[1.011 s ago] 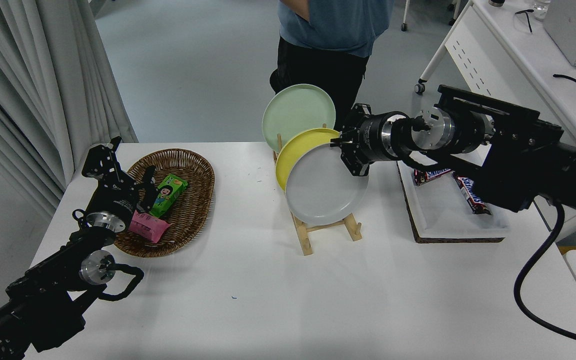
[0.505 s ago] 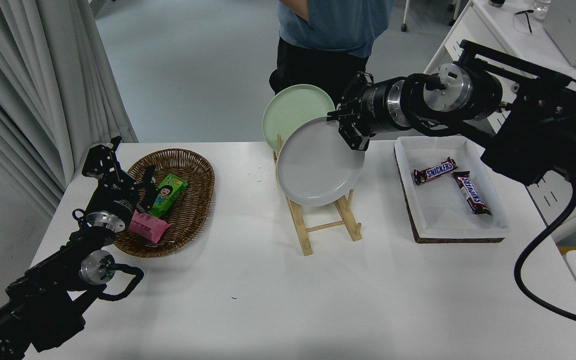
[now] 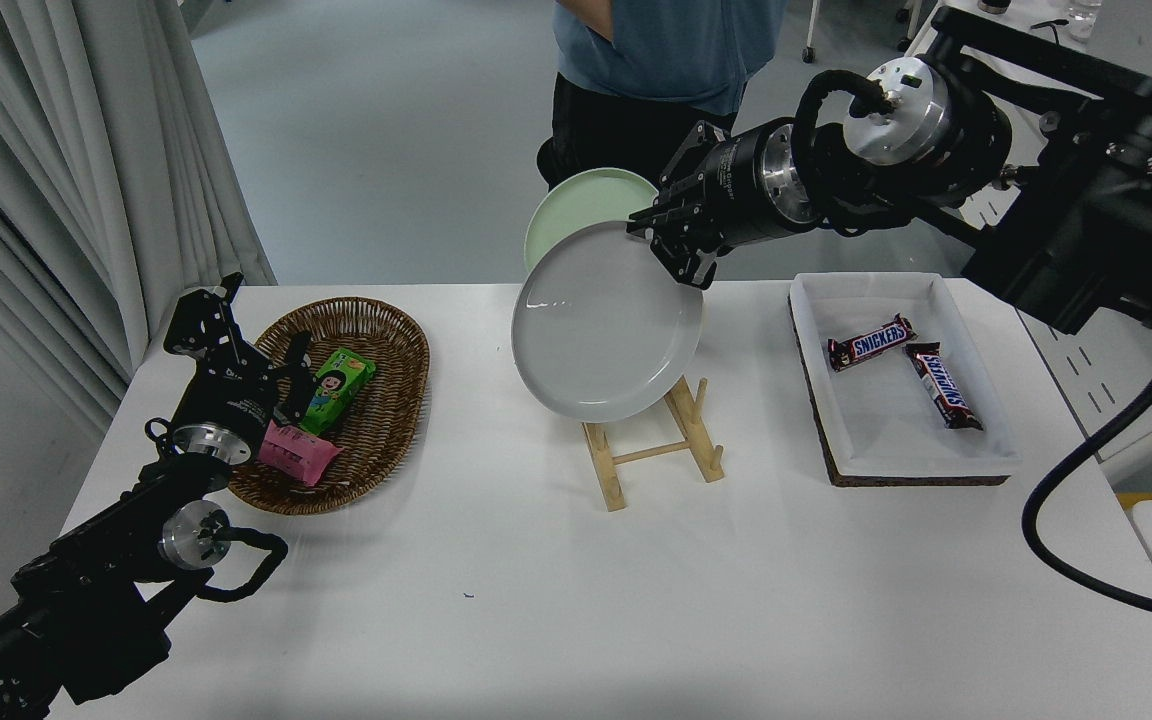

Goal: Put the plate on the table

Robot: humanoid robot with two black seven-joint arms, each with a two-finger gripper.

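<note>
Head view shows the right gripper (image 3: 674, 250) reaching in from the upper right of the frame, its fingers (image 3: 681, 268) clenched on the upper right rim of the plate (image 3: 604, 325). The light-grey plate hangs in the air at the centre of the frame, tilted with its face toward the camera, above the wooden rack (image 3: 651, 450) and clear of the table (image 3: 556, 600). Its lower edge overlaps the rack's upright pegs in the picture; whether they touch cannot be told. Behind the plate, a pale green plate (image 3: 576, 200) shows only its upper part. A person (image 3: 656, 60) in a blue shirt stands at the table's far side, at the top centre of the frame. To the right of the rack lies a white tray (image 3: 896, 440) holding two chocolate bars (image 3: 906, 365). At the left of the frame a wicker basket (image 3: 386, 420) holds a green packet (image 3: 336, 388) and a pink packet (image 3: 298, 452). The left gripper (image 3: 266, 385) sits parked at the lower left, over the basket's near edge; whether its fingers are parted or closed cannot be told.
</note>
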